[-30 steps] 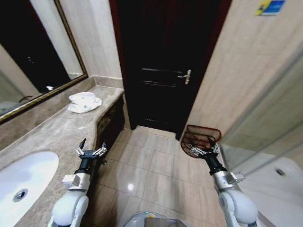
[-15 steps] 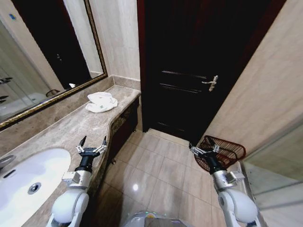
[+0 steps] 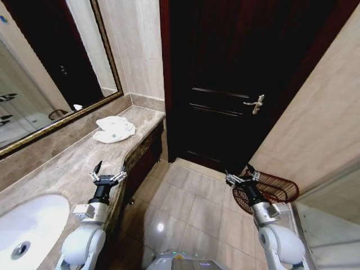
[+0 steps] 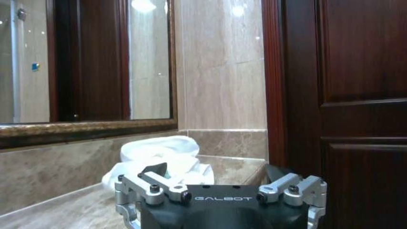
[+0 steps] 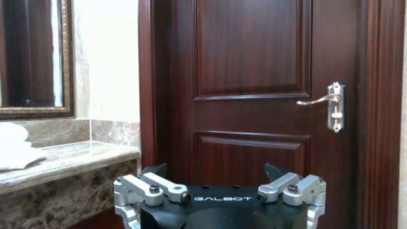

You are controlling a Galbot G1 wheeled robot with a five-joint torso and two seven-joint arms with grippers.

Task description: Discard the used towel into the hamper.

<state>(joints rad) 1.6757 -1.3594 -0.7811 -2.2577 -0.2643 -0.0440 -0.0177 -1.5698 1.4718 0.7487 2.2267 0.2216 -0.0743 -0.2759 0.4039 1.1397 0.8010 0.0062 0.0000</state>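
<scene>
So the towel (image 3: 114, 129) is a crumpled white heap on the marble tabletop (image 3: 67, 169), upper left of the frame, under the mirror (image 3: 50, 67). The hamper (image 3: 269, 190) sits on the floor at lower right, beside the dark door (image 3: 225, 84). Left gripper (image 3: 108, 175) hovers over the tabletop edge, fingers spread, empty. Right gripper (image 3: 243, 177) is spread and empty too, just in front of the hamper.

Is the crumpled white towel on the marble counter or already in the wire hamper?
On the counter: the crumpled white towel lies bunched on the marble counter below the mirror, far from the reddish-brown wire hamper on the floor.
</scene>
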